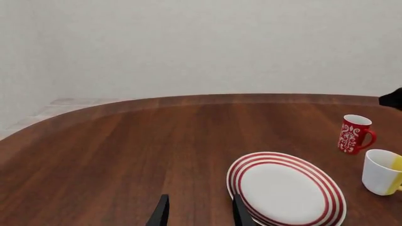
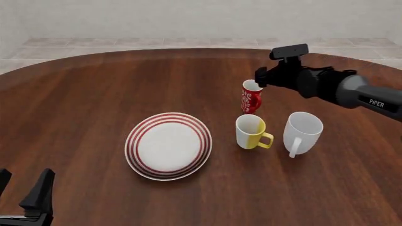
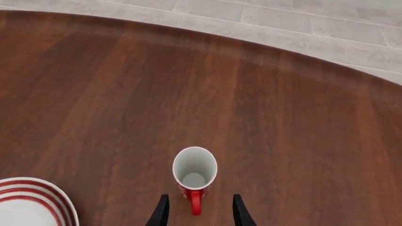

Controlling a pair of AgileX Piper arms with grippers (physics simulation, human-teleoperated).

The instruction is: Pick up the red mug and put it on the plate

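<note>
Front view: approach step, nothing lifted. Right gripper (image 2: pixel 262 80) hangs above and just behind the red mug (image 2: pixel 251 97), which stands upright on the table (image 2: pixel 82 94), past the yellow mug (image 2: pixel 251 132) and well right of the plate (image 2: pixel 168 145). White mug (image 2: pixel 302 131) sits beside the yellow one. Left gripper (image 2: pixel 25 193) idles at the near left edge, fingers apart.

Right wrist view: mug (image 3: pixel 195 175) seen from above, white inside, handle between the parted fingers. Jaws open, holding nothing. My read: next it descends and closes on the handle or wall.

Left wrist view: mug (image 1: pixel 354 134) is slim, glossy red with white swirls; plate (image 1: pixel 285 188) is flat, round, red-ringed; wood-grain tabletop. Left jaws open, empty.
</note>
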